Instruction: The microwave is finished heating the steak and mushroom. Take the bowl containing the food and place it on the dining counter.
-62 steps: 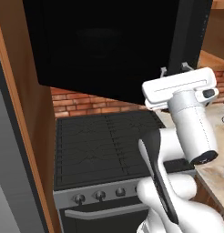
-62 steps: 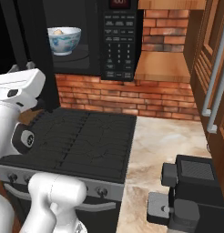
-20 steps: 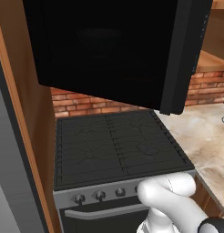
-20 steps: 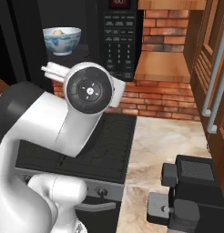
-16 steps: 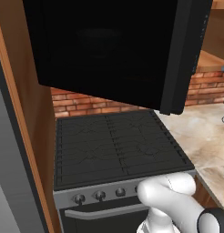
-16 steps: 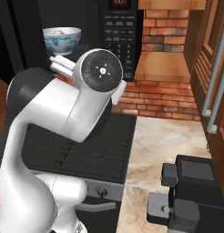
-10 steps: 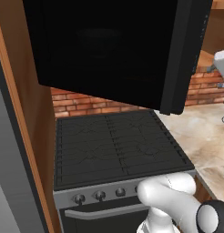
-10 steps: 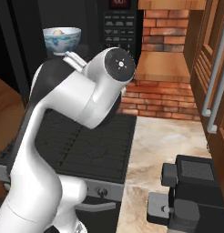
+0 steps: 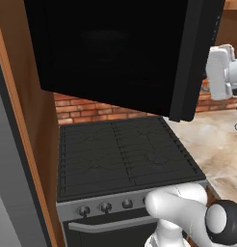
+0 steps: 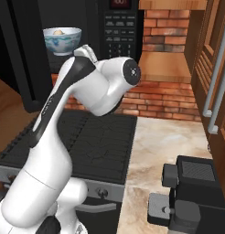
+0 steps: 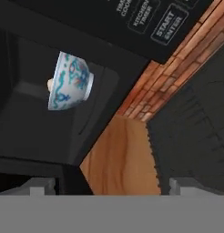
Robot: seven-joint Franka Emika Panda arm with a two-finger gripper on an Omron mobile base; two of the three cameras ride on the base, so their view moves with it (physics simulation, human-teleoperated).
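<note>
The arm (image 10: pixel 87 87) had swung up toward the open microwave (image 10: pixel 87 27) (door partly open), fingers spread wide and empty; the bowl (image 10: pixel 62 40) sat inside on the microwave's floor

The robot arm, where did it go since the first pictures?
The arm swung up from over the stove toward the open microwave, nearer the bowl. It took hold of nothing; its jaws are open. The bowl stayed inside the microwave, and the door stayed open.
</note>
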